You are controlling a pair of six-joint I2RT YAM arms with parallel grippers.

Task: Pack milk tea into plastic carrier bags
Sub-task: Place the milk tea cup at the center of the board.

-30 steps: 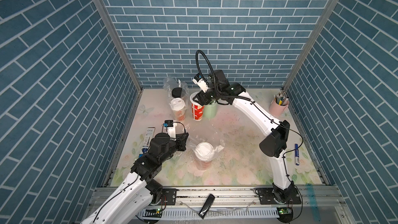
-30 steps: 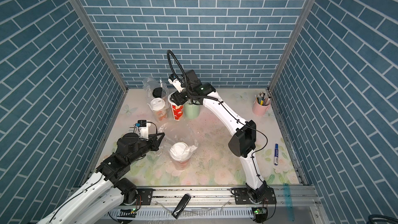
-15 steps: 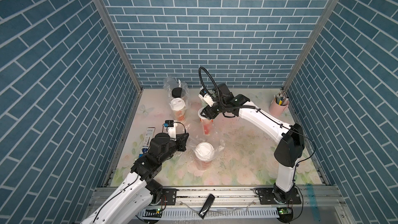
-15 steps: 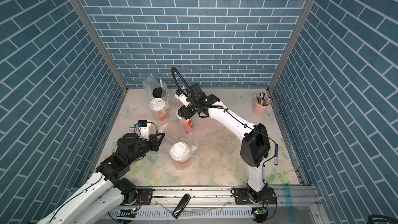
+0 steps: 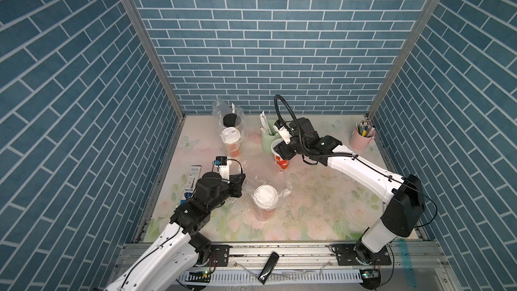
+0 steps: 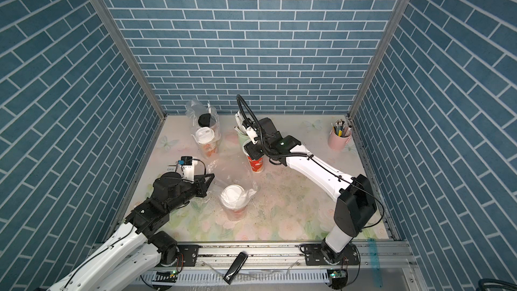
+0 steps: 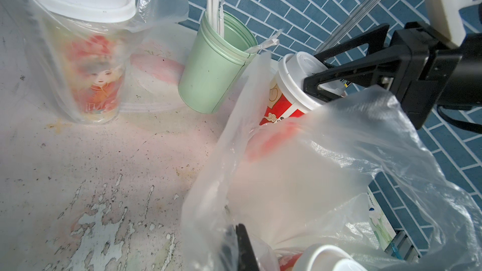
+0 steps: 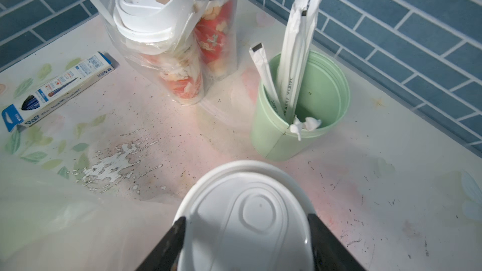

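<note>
Closest, the left fingers [image 7: 243, 246] pinch shut on film of the slack near bag [image 7: 326, 173], and beyond, midway across the bench [image 7: 104, 165], the right fingers [image 7: 317, 87], spread around the lid of the tilted red cup [image 7: 280, 100], could snag that film or pop the lid.

White-shelled left arm [image 5: 167, 247] and right arm [image 5: 361, 169], black joints, ribbed black cable [image 5: 275, 104], black wedge-shaped end effector fingers [image 8: 168, 245]

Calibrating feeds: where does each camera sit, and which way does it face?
Top views: high in front, looking down toward the back wall; both arms show.
Left wrist: on the left arm, facing the red cup; left pincer tip shows.
Right wrist: over that cup's lid, facing the packed bag; right pincer fingers show.
Shared by wrists: straw holder.
</note>
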